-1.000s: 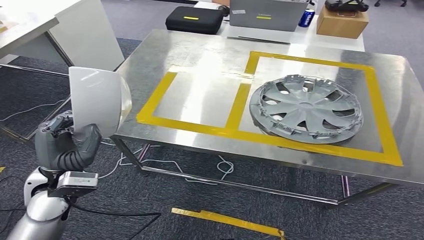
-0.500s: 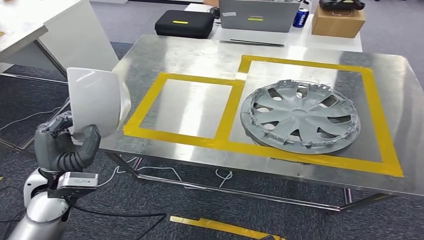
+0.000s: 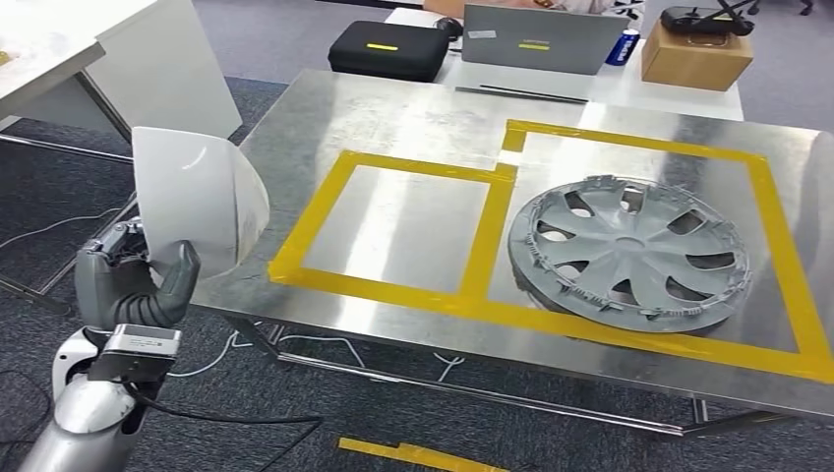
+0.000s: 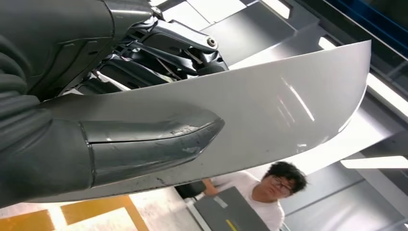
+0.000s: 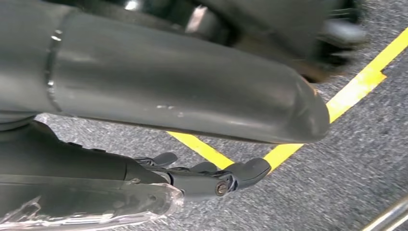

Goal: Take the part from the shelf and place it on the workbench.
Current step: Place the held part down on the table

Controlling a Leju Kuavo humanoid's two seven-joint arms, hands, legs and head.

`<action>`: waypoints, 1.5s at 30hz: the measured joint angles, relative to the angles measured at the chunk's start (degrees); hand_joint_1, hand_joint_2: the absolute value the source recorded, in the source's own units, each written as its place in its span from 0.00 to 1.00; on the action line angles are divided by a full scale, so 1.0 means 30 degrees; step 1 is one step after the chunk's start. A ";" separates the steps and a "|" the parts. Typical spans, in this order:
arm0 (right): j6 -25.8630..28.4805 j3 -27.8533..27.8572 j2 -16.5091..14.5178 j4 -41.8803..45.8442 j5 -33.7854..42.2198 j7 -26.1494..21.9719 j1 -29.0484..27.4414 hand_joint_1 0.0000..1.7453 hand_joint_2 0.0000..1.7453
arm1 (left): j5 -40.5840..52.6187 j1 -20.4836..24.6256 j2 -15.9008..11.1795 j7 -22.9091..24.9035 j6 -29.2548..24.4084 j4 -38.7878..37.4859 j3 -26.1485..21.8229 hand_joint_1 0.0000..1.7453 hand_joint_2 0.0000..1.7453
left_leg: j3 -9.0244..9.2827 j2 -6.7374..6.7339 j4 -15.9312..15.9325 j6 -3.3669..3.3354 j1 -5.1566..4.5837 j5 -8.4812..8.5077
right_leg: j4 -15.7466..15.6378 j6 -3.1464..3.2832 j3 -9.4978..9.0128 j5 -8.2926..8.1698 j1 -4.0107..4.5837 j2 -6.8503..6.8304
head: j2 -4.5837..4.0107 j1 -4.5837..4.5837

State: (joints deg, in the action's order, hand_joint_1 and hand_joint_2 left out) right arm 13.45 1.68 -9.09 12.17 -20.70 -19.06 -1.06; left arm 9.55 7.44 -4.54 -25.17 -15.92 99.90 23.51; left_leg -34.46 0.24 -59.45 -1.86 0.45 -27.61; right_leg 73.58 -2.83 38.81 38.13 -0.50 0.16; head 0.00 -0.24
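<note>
With the view shifted since before, the white part (image 3: 195, 197) was still gripped by the left hand (image 3: 133, 283) at the frame's left, beside the taped steel surface (image 3: 413, 118).

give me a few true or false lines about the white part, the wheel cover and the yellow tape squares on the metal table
1. The left hand holds the white part. True.
2. The white part already lies inside a yellow tape square. False: it is off the table's left edge, held upright in the hand.
3. The grey wheel cover lies inside the right tape square. True.
4. The left tape square holds a second wheel cover. False: only bare metal shows inside it.
5. A black case and a cardboard box sit beyond the table. True.
</note>
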 joint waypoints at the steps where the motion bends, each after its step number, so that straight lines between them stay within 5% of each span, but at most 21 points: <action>1: 0.0015 0.0000 0.0000 0.0000 0.0020 0.0015 -0.0030 0.00 0.00 | 0.0024 -0.0021 0.0065 0.0043 -0.0140 -0.0005 -0.0027 1.00 1.00 | 0.0138 0.0017 -0.0002 0.0003 -0.0021 -0.0111 | -0.0207 0.0059 0.0182 -0.0561 0.0014 0.0001 | 0.0000 -0.0007; 4: 0.0045 0.0000 0.0002 -0.0002 0.0038 0.0040 -0.0062 0.00 0.00 | 0.0170 -0.0030 0.0231 0.0155 -0.0450 -0.0018 -0.0106 1.00 1.00 | 0.0610 0.0046 0.0009 0.0098 -0.0052 -0.0475 | -0.3488 0.0406 -0.0782 -0.3077 0.0192 0.0001 | 0.0000 -0.0004; 6: 0.0056 0.0000 0.0005 -0.0005 0.0038 0.0058 -0.0074 0.00 0.00 | 0.0235 -0.0034 0.0282 0.0169 -0.0505 -0.0042 -0.0118 1.00 1.00 | 0.0676 0.0063 -0.0002 0.0214 -0.0067 -0.0590 | -0.4698 0.0599 -0.1302 -0.3549 0.0314 0.0008 | 0.0000 -0.0009; 10: 0.0093 0.0005 0.0004 -0.0007 0.0047 0.0091 -0.0099 0.00 0.00 | 0.0306 -0.0049 0.0381 0.0200 -0.0595 -0.0075 -0.0195 1.00 1.00 | 0.0718 0.0066 0.0088 0.0536 -0.0054 -0.0660 | -0.5024 0.0812 -0.1491 -0.3500 0.0308 0.0046 | 0.0000 0.0014; 12: 0.0138 0.0007 -0.0002 -0.0007 0.0057 0.0096 -0.0084 0.00 0.00 | 0.0415 0.0000 0.0424 0.0259 -0.0833 -0.0077 -0.0262 1.00 1.00 | 0.0431 0.0056 -0.0628 0.0699 -0.0062 -0.1196 | -0.5359 0.0963 -0.1756 -0.3567 0.0195 0.0029 | 0.0000 0.0054; 15: 0.0258 0.0009 -0.0009 -0.0006 0.0084 0.0198 -0.0045 0.00 0.00 | 0.0705 -0.0020 0.0452 0.0492 -0.1421 -0.0148 -0.0295 1.00 1.00 | -0.1259 0.0046 -0.3774 0.0880 -0.0002 -0.2463 | -0.5472 0.1100 -0.1988 -0.3500 0.0159 0.0017 | 0.0000 0.0089; 17: 0.0353 0.0013 -0.0009 -0.0006 0.0093 0.0288 -0.0083 0.00 0.00 | 0.0803 -0.0067 0.0481 0.0576 -0.1706 -0.0268 -0.0300 1.00 1.00 | -0.1869 0.0044 -0.4544 0.1016 0.0067 -0.2119 | -0.5463 0.1110 -0.2126 -0.3393 0.0154 0.0026 | 0.0000 0.0086; 21: 0.0426 0.0015 -0.0051 -0.0002 0.0089 0.0362 -0.0102 0.00 0.00 | 0.0758 -0.0001 0.0542 0.0587 -0.1825 -0.0466 -0.0300 1.00 1.00 | -0.0365 0.0015 -0.0864 0.1080 0.0176 0.0249 | -0.5288 0.0832 -0.2369 -0.3083 0.0168 0.0100 | 0.0000 0.0106; 26: 0.0488 0.0015 -0.0051 0.0000 0.0091 0.0437 -0.0130 0.00 0.00 | 0.0645 0.0080 0.0550 0.0586 -0.1811 -0.0598 -0.0302 1.00 1.00 | 0.0012 0.0026 0.0122 0.0515 0.0113 0.0203 | -0.4962 0.0355 -0.2113 -0.2782 0.0149 0.0074 | 0.0000 0.0071; 28: 0.0499 0.0013 -0.0051 0.0000 0.0086 0.0437 -0.0118 0.00 0.00 | 0.0630 0.0104 0.0564 0.0572 -0.1731 -0.0614 -0.0302 1.00 1.00 | 0.0072 0.0004 0.0187 0.0338 0.0162 0.0208 | -0.3411 0.0191 -0.1341 -0.1941 0.0121 0.0055 | 0.0000 -0.0016; 30: 0.0468 0.0009 -0.0051 0.0000 0.0062 0.0426 -0.0117 0.00 0.00 | 0.0601 0.0179 0.0550 0.0550 -0.1447 -0.0629 -0.0299 1.00 1.00 | 0.0079 -0.0015 0.0182 0.0254 0.0137 0.0174 | -0.0812 0.0109 -0.0022 -0.0872 0.0109 0.0047 | 0.0000 -0.0084; 32: 0.0392 0.0007 -0.0051 0.0000 0.0040 0.0411 -0.0132 0.00 0.00 | 0.0559 0.0301 0.0504 0.0539 -0.1035 -0.0639 -0.0284 1.00 1.00 | 0.0116 -0.0011 0.0179 0.0220 0.0108 0.0147 | 0.0385 0.0119 0.0726 -0.0799 0.0107 0.0047 | 0.0000 -0.0091; 35: 0.0240 0.0004 -0.0051 0.0000 0.0031 0.0375 -0.0082 0.00 0.00 | 0.0337 0.0500 0.0372 0.0485 -0.0392 -0.0636 -0.0273 1.00 1.00 | 0.0267 0.0016 0.0177 0.0268 0.0089 0.0081 | -0.2616 0.0318 -0.0551 -0.2666 0.0117 0.0050 | 0.0000 -0.0095; 37: 0.0148 -0.0002 -0.0051 0.0000 0.0022 0.0335 -0.0031 0.00 0.00 | 0.0122 0.0655 0.0210 0.0446 -0.0008 -0.0632 -0.0273 1.00 1.00 | 0.0279 0.0024 0.0154 0.0403 0.0015 0.0040 | -0.4593 0.0441 -0.1555 -0.3289 0.0153 0.0071 | 0.0000 -0.0088; 42: 0.0058 -0.0007 -0.0049 0.0000 0.0015 0.0270 -0.0071 0.00 0.00 | -0.0402 0.0779 -0.0124 0.0450 0.0433 -0.0632 -0.0422 1.00 1.00 | 0.0130 0.0016 -0.0175 0.0881 0.0021 -0.0291 | -0.5144 0.0870 -0.1847 -0.3416 0.0143 0.0102 | 0.0000 -0.0031; 45: 0.0062 -0.0007 -0.0049 0.0000 -0.0005 0.0249 -0.0021 0.00 0.00 | -0.0455 0.0858 -0.0273 0.0470 0.0524 -0.0636 -0.0579 1.00 1.00 | -0.1208 0.0003 -0.3180 0.1070 0.0042 -0.1929 | -0.5213 0.1103 -0.1882 -0.3451 0.0141 0.0060 | 0.0000 0.0058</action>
State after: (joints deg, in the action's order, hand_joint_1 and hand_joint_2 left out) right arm 13.64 1.66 -9.24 12.17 -20.72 -18.32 -1.12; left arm 8.19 10.01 -5.36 -23.76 -14.34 98.00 21.77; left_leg -38.08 0.25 -68.99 1.35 0.57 -33.40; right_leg 57.94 0.48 33.16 27.77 -0.08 0.34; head 0.00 -0.06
